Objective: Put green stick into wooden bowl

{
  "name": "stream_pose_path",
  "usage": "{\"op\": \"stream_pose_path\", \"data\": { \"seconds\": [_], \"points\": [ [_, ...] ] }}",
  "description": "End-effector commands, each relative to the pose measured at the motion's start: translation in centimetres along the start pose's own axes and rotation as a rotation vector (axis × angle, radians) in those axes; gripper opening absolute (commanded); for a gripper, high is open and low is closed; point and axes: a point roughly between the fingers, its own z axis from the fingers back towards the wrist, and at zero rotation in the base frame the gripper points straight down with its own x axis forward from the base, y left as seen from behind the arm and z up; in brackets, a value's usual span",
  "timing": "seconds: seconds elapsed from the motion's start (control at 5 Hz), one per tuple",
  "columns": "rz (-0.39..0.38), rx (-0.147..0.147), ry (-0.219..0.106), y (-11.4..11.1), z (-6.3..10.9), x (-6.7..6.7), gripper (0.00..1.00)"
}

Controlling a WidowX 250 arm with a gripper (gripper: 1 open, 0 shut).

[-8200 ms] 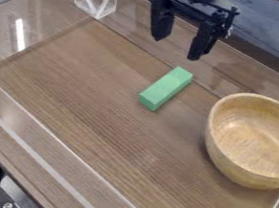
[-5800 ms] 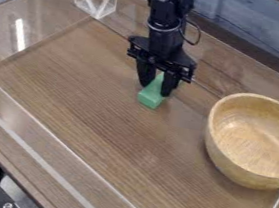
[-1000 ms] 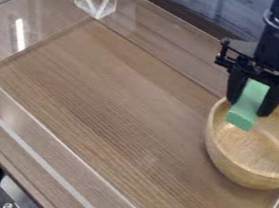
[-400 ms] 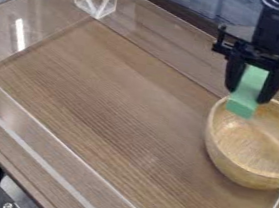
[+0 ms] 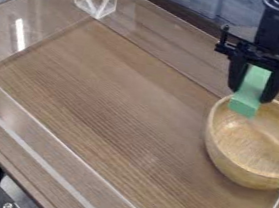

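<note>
a: item one, gripper (image 5: 257,76), count one. state?

b: pointing down at the far right, jaws closed on the green stick (image 5: 250,93), count one. the stick hangs upright between them, lower end exposed, over the far-left rim of the wooden bowl (image 5: 257,141).

a: bowl count?

b: one, at the right of the surface (image 5: 103,100), standing upright, nothing inside it. stick is above it, not touching as far as i can tell.

a: anything else to list?

b: one clear folded stand (image 5: 93,1) at the far left corner, and a clear low wall (image 5: 38,154) along the near edge. nothing else loose.

a: risks from here?

b: my judgement: the stick sits over the rim rather than the bowl's middle. released here, its lower end could strike the thick rim and tip outward onto the surface. dropped end-on from a height, it might also bounce on the hard wood and hop out.

a: remedy?

b: shift toward the bowl's centre, lower, then part the jaws.
</note>
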Motion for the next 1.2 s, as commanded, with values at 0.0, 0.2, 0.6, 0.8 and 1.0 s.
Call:
{"op": "stream_pose_path", "data": {
  "seconds": [0.0, 0.2, 0.6, 0.8, 1.0],
  "points": [
    [-0.022, -0.021, -0.048, 0.0, 0.9, 1.2, 0.0],
    [-0.047, -0.02, -0.042, -0.2, -0.3, 1.8, 0.0],
    [-0.225, -0.025, -0.025, -2.3, -2.8, 1.5, 1.0],
    [-0.277, -0.04, -0.027, -2.4, -2.9, 1.7, 1.0],
    [-0.249, -0.052, -0.039, -1.7, -0.9, 2.1, 1.0]
  ]
}}
